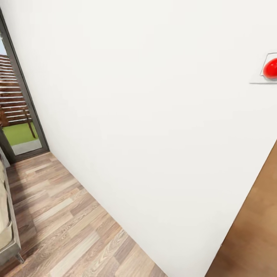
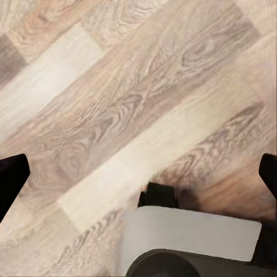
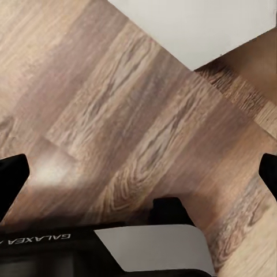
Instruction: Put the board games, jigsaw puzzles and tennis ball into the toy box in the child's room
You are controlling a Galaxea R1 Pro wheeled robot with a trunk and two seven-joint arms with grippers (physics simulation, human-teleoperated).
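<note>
A corner of the bed (image 1: pixel 8 234), with beige mattress and thin grey frame, shows at the head view's lower left edge, and nothing lies on that part. The board games, jigsaw puzzles, tennis ball, toy box and table are out of view. My left gripper (image 2: pixel 138 179) hangs over the wooden floor (image 2: pixel 133 104), its black fingertips (image 2: pixel 11 176) far apart and nothing between them. My right gripper (image 3: pixel 138 179) is also open and empty above the floor (image 3: pixel 115 115) near the wall's foot.
A white wall (image 1: pixel 154 115) stands close ahead. A glass door (image 1: pixel 19 115) to a garden is at the far left. A brown wooden panel (image 1: pixel 254 231) is at the lower right, and a red round fitting (image 1: pixel 271 68) is on the wall. Plank floor (image 1: pixel 65 223) runs between bed and wall.
</note>
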